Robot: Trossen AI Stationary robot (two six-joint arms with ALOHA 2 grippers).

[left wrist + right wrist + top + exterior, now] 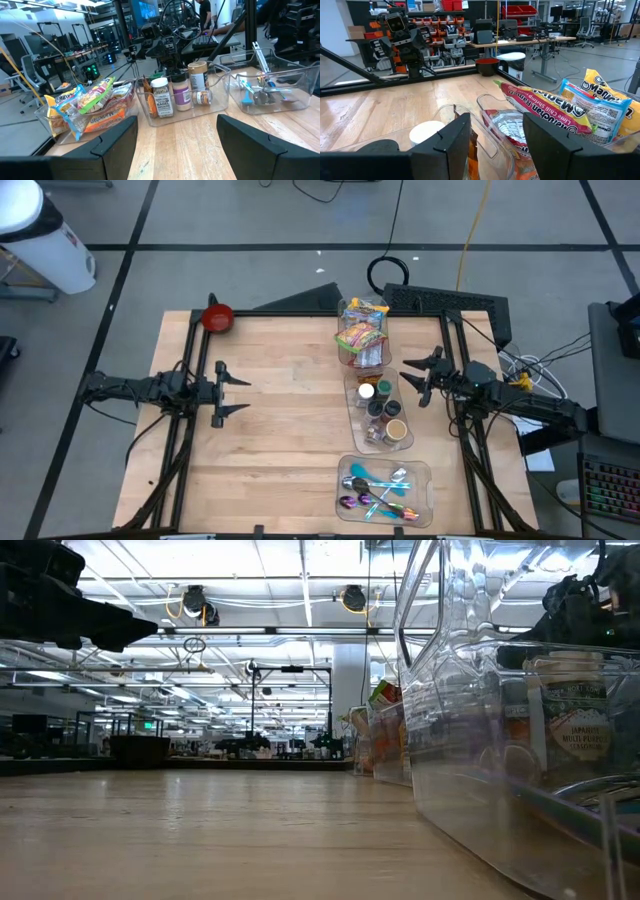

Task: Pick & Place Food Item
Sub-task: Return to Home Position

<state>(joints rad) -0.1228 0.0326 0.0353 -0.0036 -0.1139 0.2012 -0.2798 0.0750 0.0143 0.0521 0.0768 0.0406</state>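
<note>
A clear bin (362, 330) filled with colourful snack packets (90, 105) stands at the table's far middle-right, its base on the wood. My left gripper (235, 393) hovers open and level over the table's left part, pointing toward the bins, with nothing between its fingers (175, 145). My right gripper (412, 378) hovers open at the right, just beside the bins. Its fingers (497, 150) stand above the bin rims, with the packets (545, 105) right ahead of them. Neither gripper touches anything.
A clear bin of spice jars (382, 410) sits just nearer than the snack bin, and a bin of coloured utensils (385, 490) lies by the near edge. A red bowl (217, 317) rests at the far left corner. Bare wood spans the table's middle and left (290, 440).
</note>
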